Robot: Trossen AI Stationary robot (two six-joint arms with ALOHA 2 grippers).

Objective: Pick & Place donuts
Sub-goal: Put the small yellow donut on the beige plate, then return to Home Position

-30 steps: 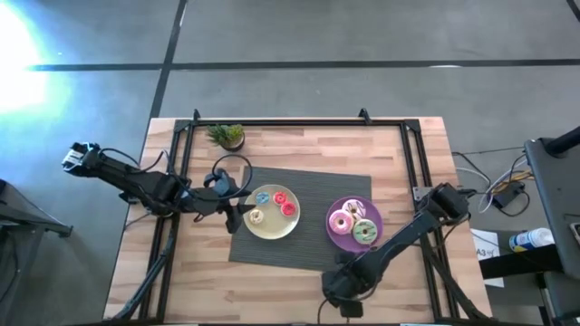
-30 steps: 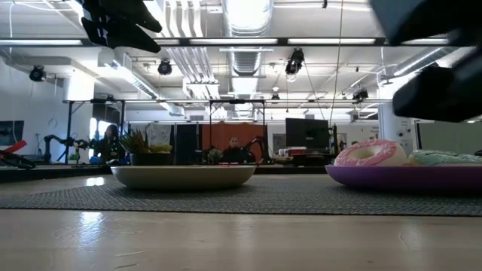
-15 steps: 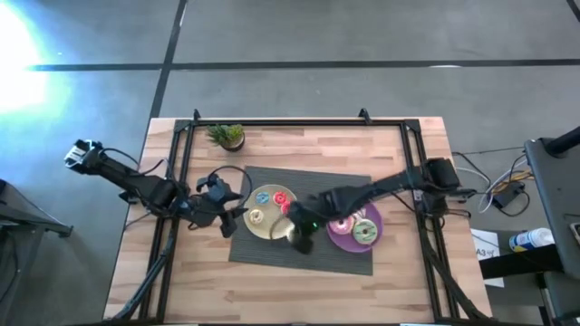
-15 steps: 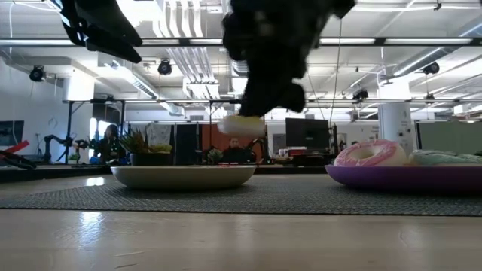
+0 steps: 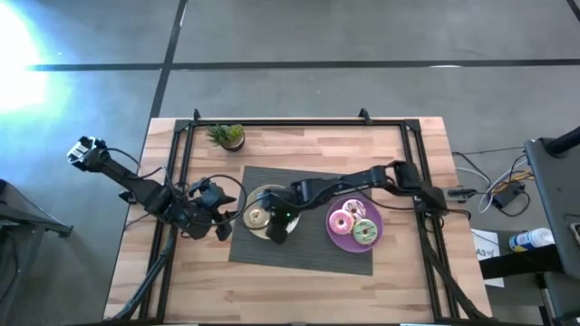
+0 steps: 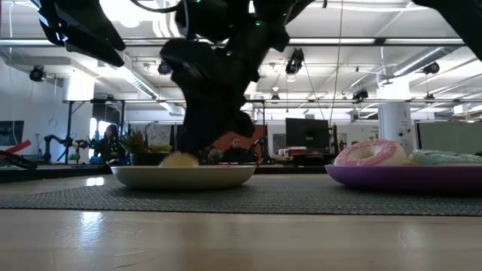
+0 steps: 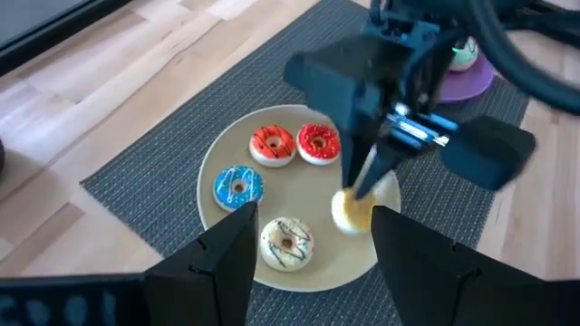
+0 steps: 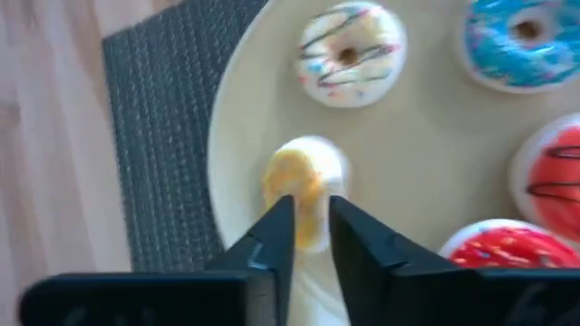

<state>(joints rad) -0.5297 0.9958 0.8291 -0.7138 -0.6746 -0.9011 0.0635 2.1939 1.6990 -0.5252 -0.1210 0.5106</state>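
The cream-yellow plate lies on a dark woven mat and holds a blue donut, an orange-red donut, a red donut and a white drizzled donut. My right gripper reaches over this plate's near side and is shut on a yellow donut. The purple plate to the right carries a pink donut, a green one and a third. My left gripper hovers open, off the yellow plate's left side. My right gripper pinches the yellow donut's ring between its two fingers, coming from above and pointing down. The donut stands on edge in the hold, low inside the yellow plate. Whether it touches the plate, I cannot tell.
A small potted plant stands at the table's far left. A black frame runs around the tabletop. Bare wood shows along the near edge. The right arm stretches across above the purple plate.
My right arm has swung from the table's near edge toward the left, over to the yellow plate, carrying the yellow donut, and has come down until the donut sits low in that plate. My left gripper has drawn back a little toward the near-left.
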